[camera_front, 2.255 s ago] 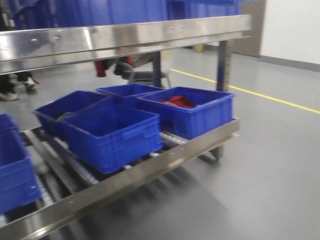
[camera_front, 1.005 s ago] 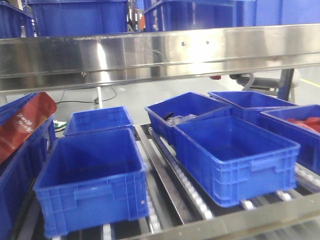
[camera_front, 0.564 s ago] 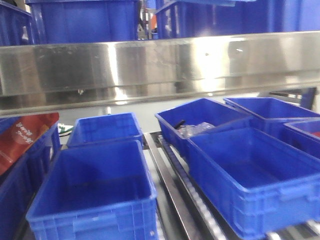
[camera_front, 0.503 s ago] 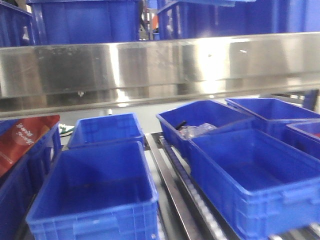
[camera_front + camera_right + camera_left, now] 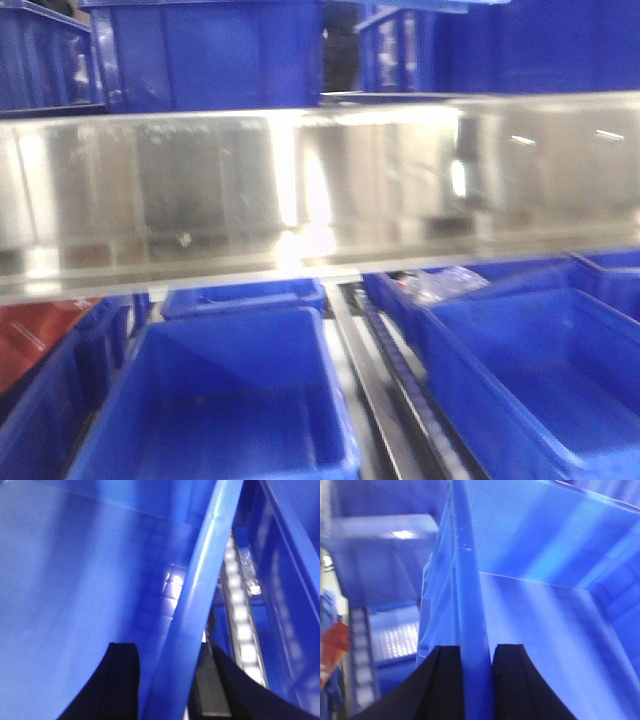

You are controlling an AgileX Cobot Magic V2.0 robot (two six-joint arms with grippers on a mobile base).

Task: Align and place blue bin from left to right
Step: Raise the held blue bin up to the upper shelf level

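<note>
The blue bin (image 5: 230,400) stands empty at the front left of the lower shelf, partly cut off by the frame's bottom edge. In the left wrist view my left gripper (image 5: 476,650) is shut on the bin's left rim (image 5: 467,580), one black finger on each side of the wall. The right wrist view shows my right gripper (image 5: 167,652) shut on the opposite rim (image 5: 200,580), with the bin's inside (image 5: 75,580) to its left. Neither gripper shows in the front view.
A wide steel shelf beam (image 5: 320,180) crosses the front view, with blue bins (image 5: 210,50) on top. Another blue bin (image 5: 540,370) sits right of a roller track (image 5: 240,625). A red bag (image 5: 30,335) lies in the bin at far left.
The front view has closed in on the rack: the steel beam now fills the middle and the lower bins sit lower and larger in frame.
</note>
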